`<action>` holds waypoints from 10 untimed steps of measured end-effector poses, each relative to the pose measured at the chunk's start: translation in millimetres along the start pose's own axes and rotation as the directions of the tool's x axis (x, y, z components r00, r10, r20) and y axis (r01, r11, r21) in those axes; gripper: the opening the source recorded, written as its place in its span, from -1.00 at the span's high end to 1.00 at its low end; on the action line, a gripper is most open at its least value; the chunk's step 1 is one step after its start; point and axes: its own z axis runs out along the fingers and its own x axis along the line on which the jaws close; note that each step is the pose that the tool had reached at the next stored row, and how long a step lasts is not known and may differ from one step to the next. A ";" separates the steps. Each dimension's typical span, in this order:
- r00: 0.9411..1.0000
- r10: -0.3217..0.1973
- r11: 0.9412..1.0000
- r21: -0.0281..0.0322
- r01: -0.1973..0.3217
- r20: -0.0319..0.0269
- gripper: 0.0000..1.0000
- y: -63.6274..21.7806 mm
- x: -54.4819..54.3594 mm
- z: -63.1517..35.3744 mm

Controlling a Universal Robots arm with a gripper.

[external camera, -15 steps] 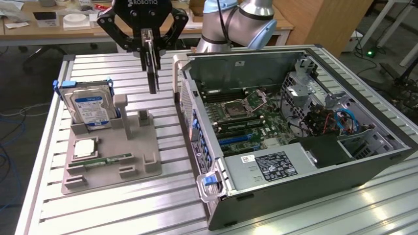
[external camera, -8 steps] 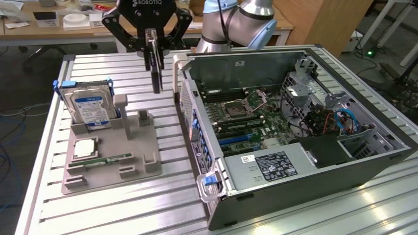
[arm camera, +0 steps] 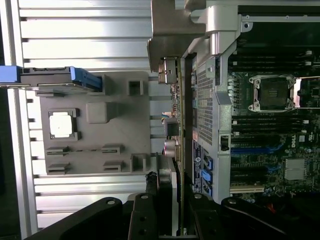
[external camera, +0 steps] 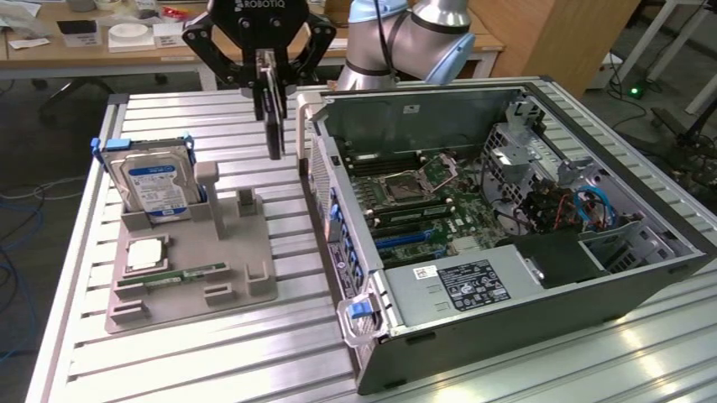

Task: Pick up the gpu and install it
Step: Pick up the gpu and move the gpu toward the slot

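- Exterior view's left: a silver hard drive (external camera: 157, 186) stands on edge in a grey holder (external camera: 241, 252) on the bench (external camera: 201, 361), slotted upright so it can be taken from above.
- Lower on the same holder, a processor chip (external camera: 147, 253) lies flat in its recess and a narrow green memory stick (external camera: 180, 274) lies in a groove. Each pocket seems meant to keep its part from sliding.
- Just right of the holder, the gripper (external camera: 269, 84) hangs above the bench, its fingers pinching the top of the gpu (external camera: 274, 122).
- The gpu hangs vertical, clear of the bench, in the gap between the holder and the computer case (external camera: 627, 277). Held on edge, its lower edge can probably meet a slot straight on.
- In the wrist view the gpu (arm camera: 172, 127) shows edge-on, just beside the case's rear wall (arm camera: 205, 110).
- Right: the computer case lies on its side with the panel off, so the motherboard (external camera: 431, 210) faces up and can be reached from above.
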 end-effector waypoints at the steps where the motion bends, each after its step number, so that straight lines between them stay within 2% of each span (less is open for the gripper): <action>1: 1.000 0.000 1.000 0.000 0.000 0.000 0.44 0.0 -0.7 0.0; 10: 1.000 0.000 1.000 0.000 0.000 0.000 0.44 0.3 -6.8 0.2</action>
